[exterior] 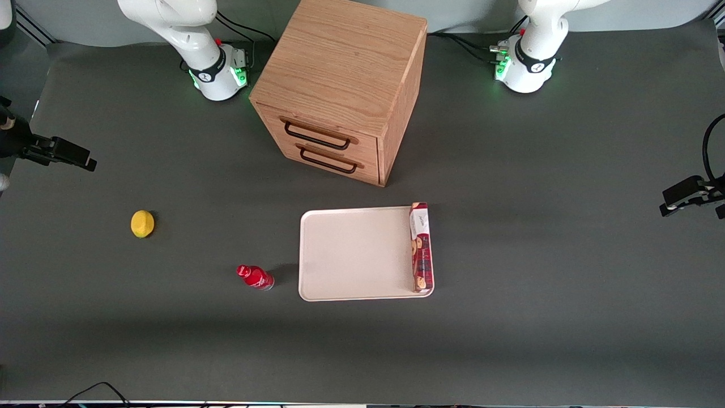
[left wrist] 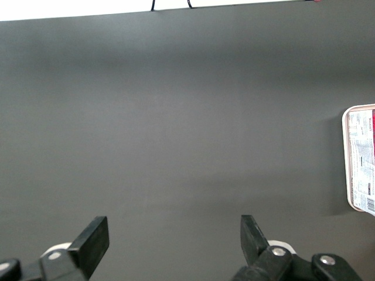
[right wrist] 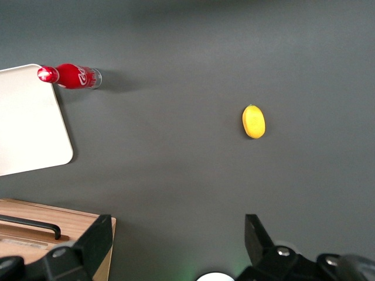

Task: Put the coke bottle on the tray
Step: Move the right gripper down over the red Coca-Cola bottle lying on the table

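In the front view, the cream tray [exterior: 354,255] lay flat on the dark desk [exterior: 538,294], nearer the camera than the wooden cabinet [exterior: 340,90], in front of its two drawers. The coke bottle [exterior: 255,277] stood on the desk just beside the tray, on its working-arm side, not touching the rim. A long red biscuit box [exterior: 419,247] lay along the tray's edge toward the parked arm's end. A lemon [exterior: 142,224] sat well apart from the tray, farther toward the working arm's end than the bottle. The gripper [exterior: 62,153] hung at that end of the desk, well away from the tray, its fingers holding nothing. In the right wrist view, the gripper [right wrist: 176,240] showed its two black fingers [right wrist: 94,240] spread wide and empty, with the bottle [right wrist: 73,76] close beside the tray's rounded corner [right wrist: 58,149], the lemon [right wrist: 254,122] well apart from it, and the cabinet's corner [right wrist: 35,225] near the tray.
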`<state>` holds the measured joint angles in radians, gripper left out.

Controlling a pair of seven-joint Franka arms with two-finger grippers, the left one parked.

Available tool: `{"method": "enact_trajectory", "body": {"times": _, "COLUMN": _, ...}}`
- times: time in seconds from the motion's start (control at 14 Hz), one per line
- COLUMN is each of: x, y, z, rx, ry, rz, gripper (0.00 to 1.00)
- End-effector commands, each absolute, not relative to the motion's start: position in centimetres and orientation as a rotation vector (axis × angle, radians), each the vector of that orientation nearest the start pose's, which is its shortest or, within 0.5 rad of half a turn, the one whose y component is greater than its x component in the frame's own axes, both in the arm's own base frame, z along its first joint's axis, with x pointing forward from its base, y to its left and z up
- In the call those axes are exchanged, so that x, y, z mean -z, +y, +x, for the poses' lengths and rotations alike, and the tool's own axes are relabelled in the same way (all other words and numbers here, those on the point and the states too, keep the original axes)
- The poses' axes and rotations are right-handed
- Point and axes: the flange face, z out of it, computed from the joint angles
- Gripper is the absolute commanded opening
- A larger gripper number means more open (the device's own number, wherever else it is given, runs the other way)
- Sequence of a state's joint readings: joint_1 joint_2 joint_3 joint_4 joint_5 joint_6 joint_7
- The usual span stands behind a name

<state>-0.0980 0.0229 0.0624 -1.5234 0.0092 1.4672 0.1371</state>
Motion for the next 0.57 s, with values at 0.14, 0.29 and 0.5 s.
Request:
{"method": "enact_trajectory", "body": {"times": 0.14, "x": -62.9, "y": -1.4, "z": 54.5, "rx": -0.129, "ry": 0.264, "rz": -3.101, "gripper": 1.00}}
{"method": "enact_trajectory", "body": {"times": 0.29, "x": -62.7, "y": -0.1, "z": 54.6, "rx": -0.142, "ry": 0.219, "rz": -3.096, "gripper": 1.00}}
{"method": "enact_trajectory", "body": {"times": 0.5, "x": -63.6, "y": 4.7, "z": 57.7, "rx": -0.131, "ry": 0.091, "rz": -3.104, "gripper": 1.00}}
